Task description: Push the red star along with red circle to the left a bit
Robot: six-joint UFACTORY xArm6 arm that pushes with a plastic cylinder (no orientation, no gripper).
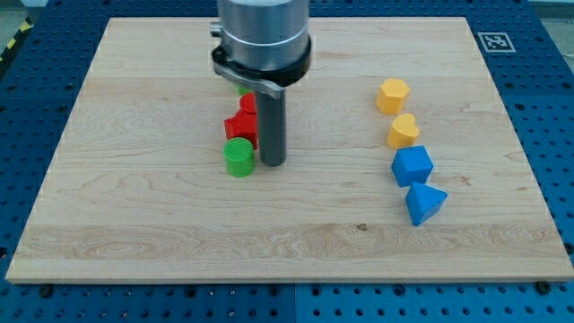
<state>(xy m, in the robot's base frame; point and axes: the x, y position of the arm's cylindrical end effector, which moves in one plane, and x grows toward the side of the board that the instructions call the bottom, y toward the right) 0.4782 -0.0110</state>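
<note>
Tip (273, 163) just right of red star (240, 126)

Board (179, 224) pale wood, smooth; blocks matt plastic; arm collar (264, 27) brushed metal.

This is a robotics lab bench, set up for tabletop pushing trials. A pale wooden board (296, 233) lies on a blue perforated metal table (538, 63) whose regular grid of mounting holes shows all round the board's edges. Just off the board's top right corner sits a black-and-white fiducial marker (494, 41), the sort used for camera calibration. Beyond the board's top left corner runs a strip of yellow-and-black hazard tape (13, 43). Above the board's upper middle hangs the grey cylindrical body of an industrial arm (264, 31).
</note>
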